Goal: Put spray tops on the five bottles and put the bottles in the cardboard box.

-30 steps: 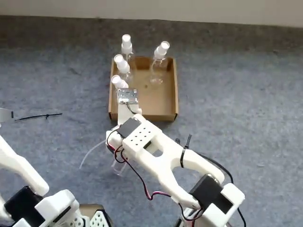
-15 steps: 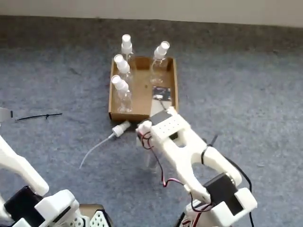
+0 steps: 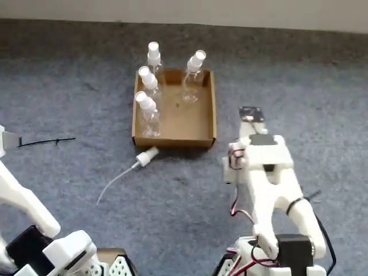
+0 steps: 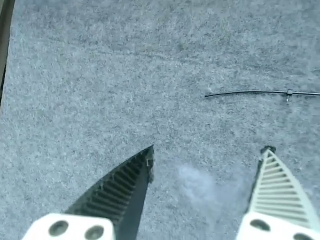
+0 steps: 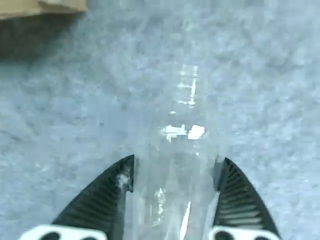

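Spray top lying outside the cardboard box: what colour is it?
The spray top is white, clearest in the high view.

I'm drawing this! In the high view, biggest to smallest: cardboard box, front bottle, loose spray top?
1. cardboard box
2. front bottle
3. loose spray top, though its thin tube stretches longer than the bottle.
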Controlling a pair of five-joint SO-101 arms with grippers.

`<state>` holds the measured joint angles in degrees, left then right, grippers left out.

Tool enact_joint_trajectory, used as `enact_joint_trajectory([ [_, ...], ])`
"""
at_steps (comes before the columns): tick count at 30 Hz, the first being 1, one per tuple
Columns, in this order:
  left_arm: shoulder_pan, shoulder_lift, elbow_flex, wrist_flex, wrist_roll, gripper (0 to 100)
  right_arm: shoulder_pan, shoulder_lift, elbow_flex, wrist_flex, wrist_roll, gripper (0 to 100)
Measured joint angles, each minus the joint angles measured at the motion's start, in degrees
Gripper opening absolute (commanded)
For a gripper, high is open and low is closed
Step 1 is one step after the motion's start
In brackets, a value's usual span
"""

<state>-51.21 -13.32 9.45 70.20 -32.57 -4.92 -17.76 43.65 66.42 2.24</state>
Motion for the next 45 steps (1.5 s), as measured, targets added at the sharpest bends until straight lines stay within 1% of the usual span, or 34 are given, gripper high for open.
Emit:
enact_joint_trajectory([
  [2, 0.79, 0.0, -1.41, 2.11, 0.0, 30, 5.54, 0.0, 0.0, 0.09, 7.3, 14.2],
  [4, 1.41, 0.0, -2.81, 4.57, 0.0, 31, 10.46, 0.35, 0.09, -1.93, 13.36, 14.2],
  [7, 2.81, 0.0, -4.13, 7.74, 0.0, 31, 15.21, 3.43, 0.18, -8.18, 19.08, 15.1],
  [10, 5.1, 0.0, -4.22, 11.08, 0.0, 31, 18.73, 6.77, 0.18, -11.78, 22.15, 22.8],
  [13, 7.91, 0.0, -4.22, 14.15, 0.0, 31, 21.1, 8.62, -0.79, -12.48, 26.73, 29.9],
  [16, 11.43, 0.0, -4.22, 17.41, 0.44, 31, 24.18, 10.37, -2.73, -12.66, 27.96, 32.3],
  [19, 15.82, 0.0, -4.22, 19.78, 3.25, 31, 25.76, 11.34, -4.31, -12.66, 28.04, 32.4],
  [23, 20.92, -1.05, -0.88, 20.13, 6.86, 30, 29.01, 11.34, -4.92, -13.19, 28.04, 32.4],
  [26, 24.09, -5.1, 3.25, 20.13, 9.05, 30, 30.86, 11.25, -4.92, -13.19, 28.04, 32.2],
  [30, 27.52, -11.34, 9.41, 16.97, 12.22, 30, 30.59, 11.25, -6.42, -12.13, 27.96, 32.2],
  [33, 30.24, -14.77, 14.59, 14.33, 13.8, 30, 28.66, 11.78, -11.87, -9.14, 26.9, 32.2],
  [36, 32.18, -16.7, 18.46, 12.66, 14.24, 30, 26.37, 16.26, -19.69, -3.6, 26.37, 32.2],
  [41, 32.53, -17.49, 20.48, 11.43, 14.15, 30, 25.41, 27.43, -34.02, 6.07, 26.29, 32.2],
  [45, 32.44, -17.49, 20.48, 11.34, 14.15, 30, 25.58, 32.7, -40.97, 8.88, 26.11, 32.2],
])
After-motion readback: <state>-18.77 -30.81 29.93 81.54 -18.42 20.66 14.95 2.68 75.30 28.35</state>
